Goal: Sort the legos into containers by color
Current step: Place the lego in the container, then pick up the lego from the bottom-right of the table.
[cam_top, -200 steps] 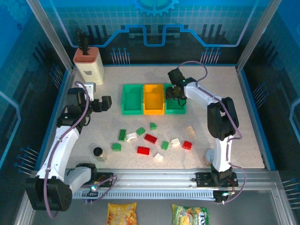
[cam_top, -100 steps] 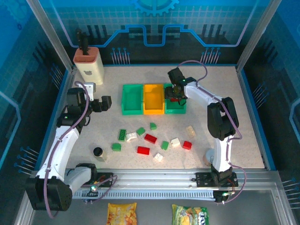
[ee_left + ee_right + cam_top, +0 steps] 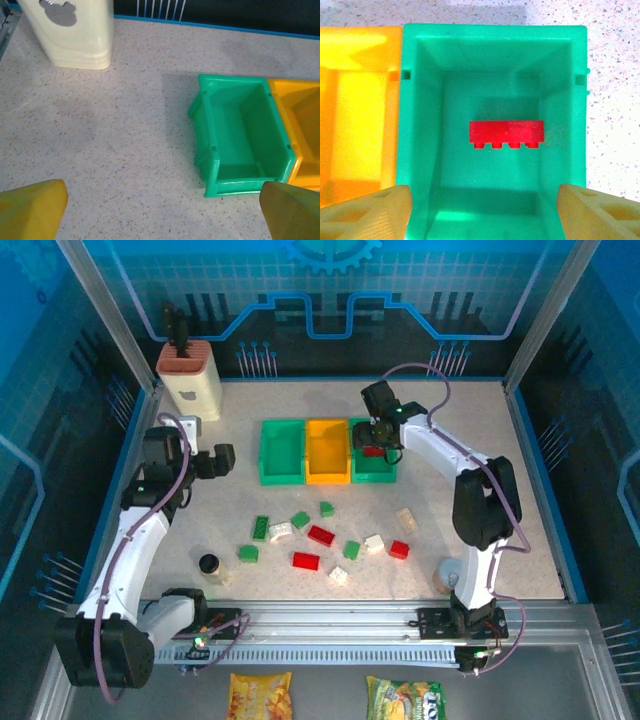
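Legos, small studded plastic bricks in green, red and cream (image 3: pixel 321 535), lie scattered on the speckled table (image 3: pixel 540 500). One red brick (image 3: pixel 506 134) lies inside the right green plastic bin (image 3: pixel 495 32). Right pincer (image 3: pixel 484 212) hangs spread and empty above that bin; left pincer (image 3: pixel 160 212) is spread and empty near the left green bin (image 3: pixel 235 187).

Top external: high at the 6 o'clock edge, looking down over the whole worktop (image 3: pixel 230 505). Left wrist: low, oblique, near the left green bin (image 3: pixel 240 130). Right wrist: close, straight down into the right green bin (image 3: pixel 420 125). Both wrist views share the orange bin (image 3: pixel 360 115).
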Available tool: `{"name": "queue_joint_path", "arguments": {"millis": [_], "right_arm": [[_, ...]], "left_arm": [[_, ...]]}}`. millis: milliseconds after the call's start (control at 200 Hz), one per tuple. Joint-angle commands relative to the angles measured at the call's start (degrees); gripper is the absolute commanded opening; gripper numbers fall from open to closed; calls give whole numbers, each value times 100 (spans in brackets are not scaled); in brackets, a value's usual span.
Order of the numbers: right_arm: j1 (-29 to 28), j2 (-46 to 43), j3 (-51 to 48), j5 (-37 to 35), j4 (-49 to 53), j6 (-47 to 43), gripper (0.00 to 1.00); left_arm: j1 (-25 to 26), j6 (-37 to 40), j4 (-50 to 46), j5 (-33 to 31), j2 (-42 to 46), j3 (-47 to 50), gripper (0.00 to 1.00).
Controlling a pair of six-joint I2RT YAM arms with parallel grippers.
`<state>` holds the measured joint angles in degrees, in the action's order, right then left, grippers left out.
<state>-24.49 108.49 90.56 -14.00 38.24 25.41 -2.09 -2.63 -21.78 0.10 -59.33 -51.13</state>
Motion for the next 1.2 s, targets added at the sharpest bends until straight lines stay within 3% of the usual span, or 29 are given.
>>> {"name": "queue_joint_path", "arguments": {"millis": [0, 350, 570, 1196], "right_arm": [[-74, -413, -288, 157, 350, 1, 76], [-80, -1342, -1532, 542, 753, -383, 71], [-74, -1698, -2305, 371, 974, -487, 70], [67, -949, -3035, 185, 789, -679, 57]], "left_arm": [[-70, -200, -285, -339, -104, -265, 99], [-110, -230, -252, -203, -153, -267, 99], [-130, -230, -222, -183, -154, -257, 99], [-134, -259, -177, -82, -148, -235, 99]]}}
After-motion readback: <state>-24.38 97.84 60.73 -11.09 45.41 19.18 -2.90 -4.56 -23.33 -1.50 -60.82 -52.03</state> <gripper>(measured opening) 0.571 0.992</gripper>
